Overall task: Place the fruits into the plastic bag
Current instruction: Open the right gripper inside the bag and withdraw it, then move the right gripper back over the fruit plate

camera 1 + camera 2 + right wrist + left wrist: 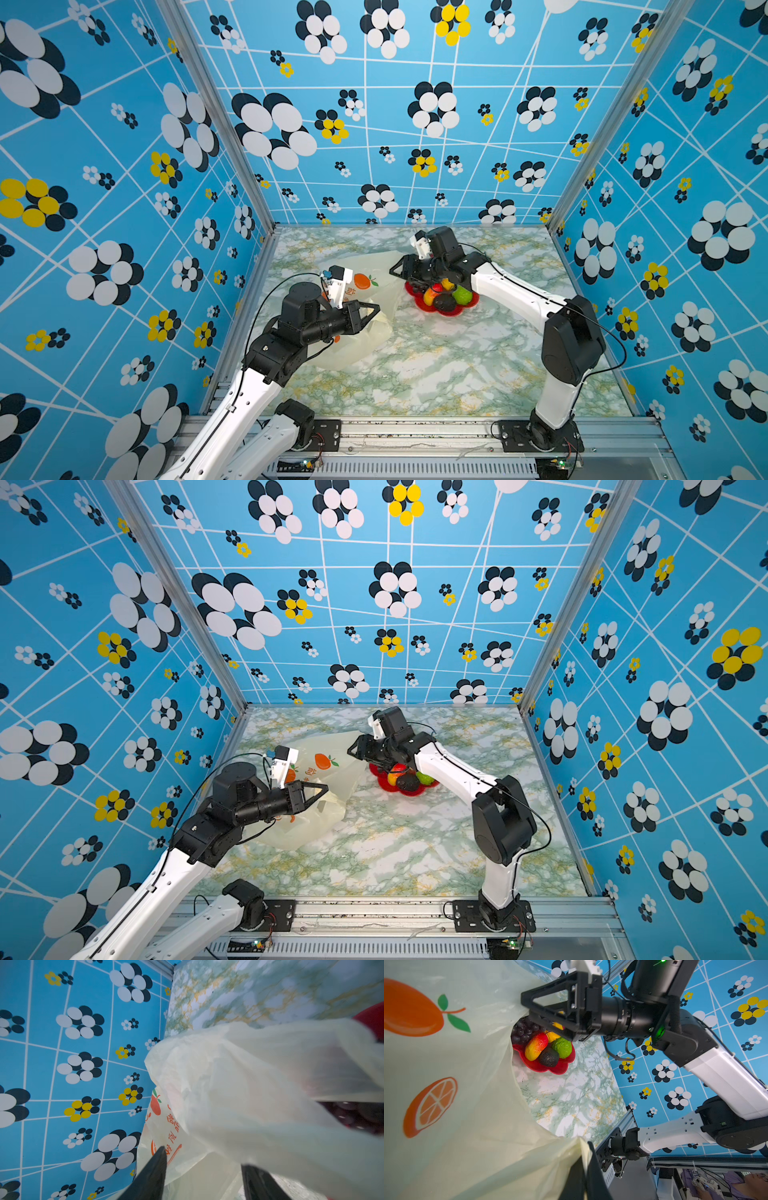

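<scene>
Cream plastic bag [365,316]: thin, translucent, printed with oranges and red writing; it lies slumped on the marbled tabletop [436,365], left of centre in both top views, touching or just overlapping the left edge of the red flower-shaped plate [451,309].
Left gripper [372,309]: clamped shut on a fold of the bag's edge, lifting that edge off the table; the left wrist view shows film bunched between the closed black fingers [589,1167].
Right gripper [527,1004]: jaws apart and gripping nothing; it hangs over the plate's far side beside the bag's other edge, with film draped loosely in front of its fingers [153,1172] in the right wrist view.
Fruits: all I can see sit on the plate, none visibly in the bag: grape bunch [522,1030], red-yellow mango [535,1046], green lime [562,1047], dark avocado [548,1057], a yellow piece [553,1035] half hidden under the right gripper.
Step in hand: opening the bag's mouth, judging by one edge held and no fruit loaded.
Next move calls for: probably the right gripper pinching the opposite rim, or taking a fruit while the left holds the mouth up.
Bag's long axis: runs from the near left toward the plate; its mouth appears to face the plate.
Mango's long axis: tilted, leaning against the avocado.
</scene>
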